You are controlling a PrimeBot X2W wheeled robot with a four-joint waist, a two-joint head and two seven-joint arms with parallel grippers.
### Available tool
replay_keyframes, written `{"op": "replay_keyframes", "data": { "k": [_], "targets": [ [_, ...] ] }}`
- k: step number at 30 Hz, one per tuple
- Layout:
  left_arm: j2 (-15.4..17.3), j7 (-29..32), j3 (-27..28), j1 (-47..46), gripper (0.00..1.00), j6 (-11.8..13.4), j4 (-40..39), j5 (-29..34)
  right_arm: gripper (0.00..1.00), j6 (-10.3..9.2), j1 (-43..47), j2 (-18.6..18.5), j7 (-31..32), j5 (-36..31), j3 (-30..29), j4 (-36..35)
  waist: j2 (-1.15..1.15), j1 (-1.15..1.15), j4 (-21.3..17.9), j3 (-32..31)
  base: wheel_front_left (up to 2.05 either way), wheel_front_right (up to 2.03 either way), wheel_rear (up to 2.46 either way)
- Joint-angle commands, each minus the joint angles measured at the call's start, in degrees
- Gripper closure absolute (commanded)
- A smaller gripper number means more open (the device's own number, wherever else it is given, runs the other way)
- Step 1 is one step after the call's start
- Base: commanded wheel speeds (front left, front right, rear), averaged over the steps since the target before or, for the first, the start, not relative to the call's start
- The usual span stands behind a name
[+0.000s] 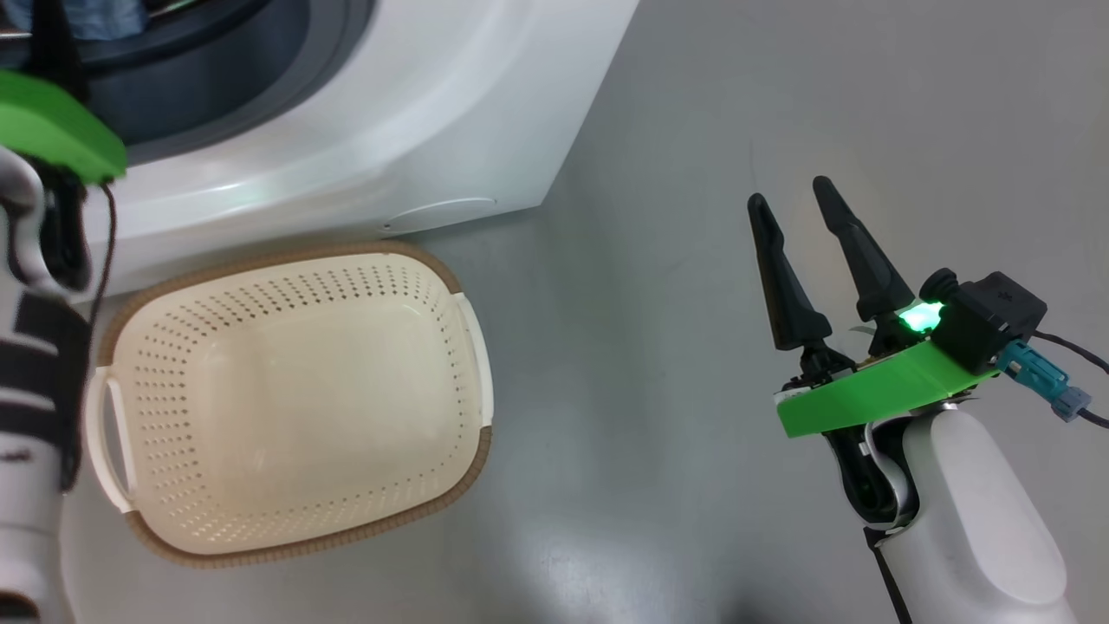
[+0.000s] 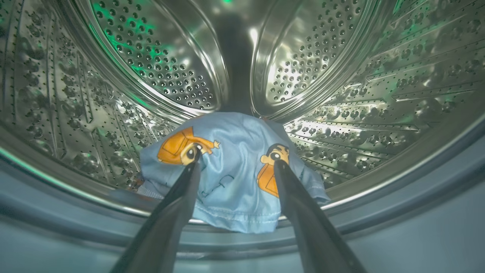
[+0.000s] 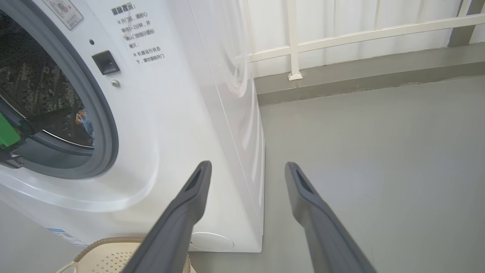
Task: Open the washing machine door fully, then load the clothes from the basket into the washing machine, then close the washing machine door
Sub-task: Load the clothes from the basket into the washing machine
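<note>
1. The left gripper [image 2: 237,162] is reaching into the mouth of the washing machine [image 3: 170,132], fingers spread wide and clamped on nothing. The right gripper [image 1: 788,192] hangs over the floor [image 1: 693,104], fingers apart too, and it's carrying nothing.
2. The washing machine's mouth stands uncovered, with the steel drum [image 2: 151,57] gleaming inside the grey seal [image 3: 104,129].
3. The basket [image 1: 286,290] sits on the floor, hard against the machine's front base, with nothing in it. Loading looks done to me.
4. The clothes [image 2: 231,182] are a blue bundle low in the drum at its front edge. Here's the catch: the hem droops over the drum's front lip toward the seal.
5. How to play it: I'd nudge that hem deeper with the spread fingers first. Then back the left arm out straight and level, so neither tip hooks the fabric and drags it along. Only then go for the washing machine door, because a hem trapped at the seal could stop it latching.
</note>
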Motion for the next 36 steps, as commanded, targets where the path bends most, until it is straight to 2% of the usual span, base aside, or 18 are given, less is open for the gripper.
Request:
{"op": "replay_keyframes", "data": {
  "k": [1, 7, 20, 28, 36],
  "targets": [
    [2.65, -0.34, 2.10, 3.46, 0.00, 0.78, -4.71, 1.14, 0.00, 0.09, 1.92, -0.22, -0.27, 0.15, 0.88, -1.26, 0.00, 0.00, 0.77, -0.78, 0.00, 0.00, 0.00],
    [1.30, -0.35, 5.07, 14.29, 0.00, 2.47, -17.29, 3.75, 0.00, 0.09, 2.27, -0.42, -0.27, 0.12, 0.87, -1.30, 0.00, 0.00, 1.97, -2.28, 0.00, 0.00, 0.00],
    [-0.75, -0.35, 11.32, 34.75, 0.00, 3.02, -39.73, 6.78, 0.00, 0.09, 3.14, -0.52, -0.27, 0.16, 0.50, -1.48, 0.00, 0.00, 3.04, -4.27, 0.00, 0.00, 0.00],
    [-3.05, -0.36, 13.57, 44.27, 0.00, 2.94, -47.74, 8.32, 0.00, 0.09, 4.02, -1.15, -0.27, 0.47, 0.23, -1.32, 0.00, 0.00, 4.14, -7.33, 0.00, 0.00, 0.00],
    [-5.85, -0.36, 14.37, 48.76, 0.00, 2.15, -49.50, 9.57, 0.00, 0.09, 5.09, -1.74, -0.27, 0.39, 0.55, -0.98, 0.00, 0.00, 5.51, -10.63, 0.00, 0.00, 0.00]
  ]
}}
